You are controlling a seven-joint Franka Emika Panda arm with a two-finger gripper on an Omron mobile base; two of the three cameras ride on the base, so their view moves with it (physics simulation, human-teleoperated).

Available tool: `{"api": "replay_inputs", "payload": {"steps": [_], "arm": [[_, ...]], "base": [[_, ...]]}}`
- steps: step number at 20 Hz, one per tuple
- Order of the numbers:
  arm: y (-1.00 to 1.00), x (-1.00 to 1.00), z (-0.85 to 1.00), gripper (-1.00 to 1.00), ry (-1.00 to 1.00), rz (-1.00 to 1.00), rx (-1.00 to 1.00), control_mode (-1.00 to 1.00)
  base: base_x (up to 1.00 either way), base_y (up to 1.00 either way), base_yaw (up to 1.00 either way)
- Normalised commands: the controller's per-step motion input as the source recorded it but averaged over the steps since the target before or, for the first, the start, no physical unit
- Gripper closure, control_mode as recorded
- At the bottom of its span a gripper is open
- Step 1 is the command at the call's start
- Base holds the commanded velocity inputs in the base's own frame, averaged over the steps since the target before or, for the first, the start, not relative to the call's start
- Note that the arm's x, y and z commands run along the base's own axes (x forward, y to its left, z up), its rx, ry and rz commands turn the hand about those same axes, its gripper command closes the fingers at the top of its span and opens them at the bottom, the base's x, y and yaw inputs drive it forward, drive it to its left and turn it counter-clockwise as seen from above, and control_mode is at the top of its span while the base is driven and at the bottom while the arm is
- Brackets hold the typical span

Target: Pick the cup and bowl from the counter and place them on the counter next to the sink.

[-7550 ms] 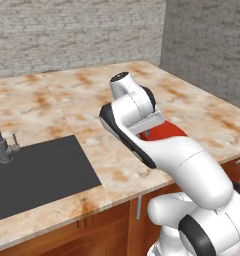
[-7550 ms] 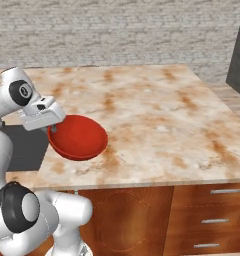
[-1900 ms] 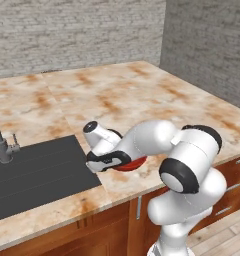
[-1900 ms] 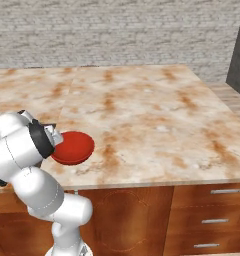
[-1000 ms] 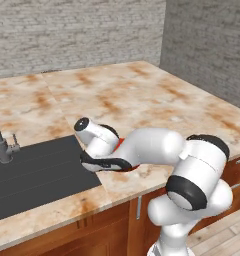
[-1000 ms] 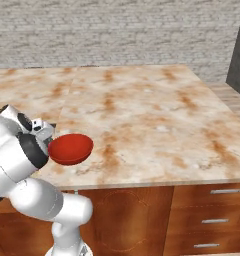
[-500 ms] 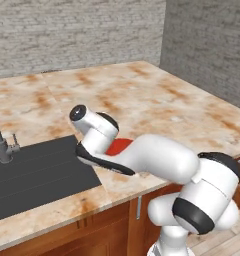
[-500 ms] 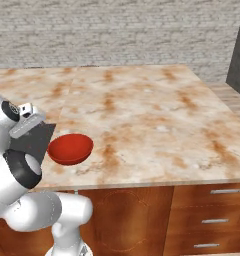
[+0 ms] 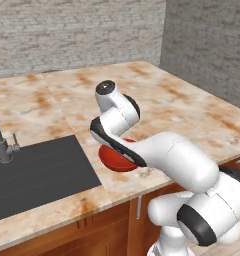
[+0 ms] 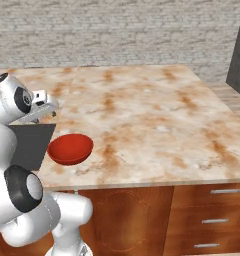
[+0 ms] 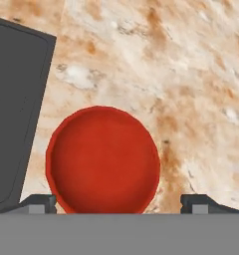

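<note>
Left base view: the glossy red round shallow bowl [image 9: 114, 156] now rests on the beige marble-like stone table [image 9: 192, 115], just beside the dark grey rectangular sink [image 9: 37, 172].

Right base view: the arm has lifted away.

Hand view: the end effector [image 11: 119, 201] is spread wide, empty, above the released bowl; placement looks done.

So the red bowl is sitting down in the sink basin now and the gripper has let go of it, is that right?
Not quite. The bowl sits on the counter beside the sink, not in the basin, as the right base view shows. The rest holds: in the hand view the open gripper is above it, fingertips wide apart.
</note>
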Motion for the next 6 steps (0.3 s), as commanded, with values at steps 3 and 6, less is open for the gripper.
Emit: {"api": "replay_inputs", "payload": {"steps": [3,6], "arm": [[-1.0,0.0,0.17,-1.0,0.0,0.0,0.32,-1.0],[-1.0,0.0,0.0,-1.0,0.0,0.03,0.39,-1.0]], "base": [[0.0,0.0,0.0],[0.0,0.0,0.0]]}}
